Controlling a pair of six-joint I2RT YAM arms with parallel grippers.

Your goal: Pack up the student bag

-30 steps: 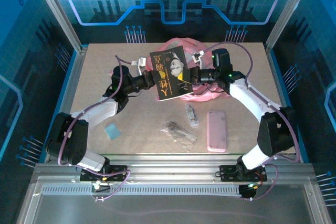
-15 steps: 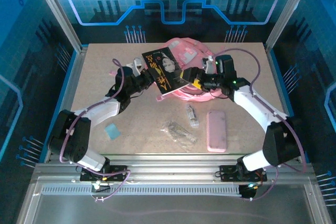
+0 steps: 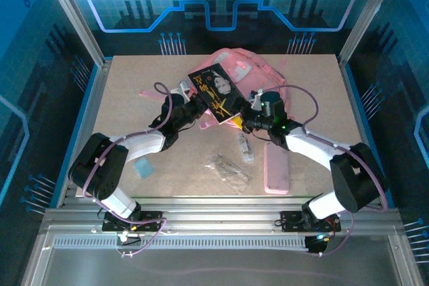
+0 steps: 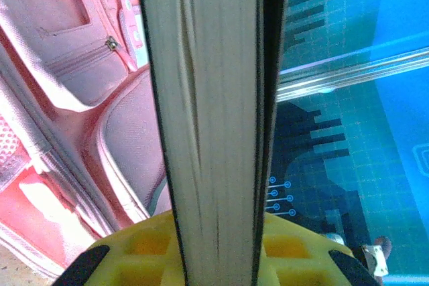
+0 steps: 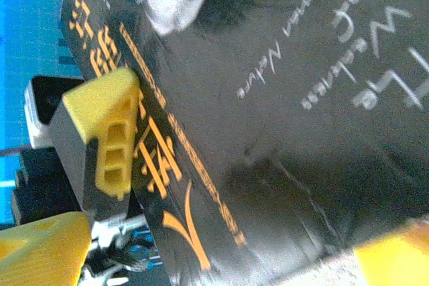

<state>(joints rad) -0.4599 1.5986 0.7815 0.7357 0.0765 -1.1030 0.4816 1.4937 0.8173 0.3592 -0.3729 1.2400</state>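
Note:
The student bag (image 3: 253,75) is a soft pink backpack lying at the back middle of the table; its zipped pockets (image 4: 74,65) fill the left of the left wrist view. A black book with orange lettering (image 3: 216,90) hangs tilted over the bag's near-left side. My left gripper (image 3: 196,106) is shut on the book's lower edge, and its page block (image 4: 211,118) stands between the yellow fingers (image 4: 134,249). My right gripper (image 3: 244,122) is open just right of the book, facing its cover (image 5: 281,98), with its fingers (image 5: 40,249) spread wide and apart from it.
A flat pink pencil case (image 3: 276,167) lies near the right arm. A clear plastic packet of dark items (image 3: 229,168) and a small tube (image 3: 245,147) lie in the middle front. A small blue pad (image 3: 142,167) lies by the left arm.
The right gripper opened, let go of the book and moved down close beside it. The left gripper kept the book and lowered and turned it a little over the bag.

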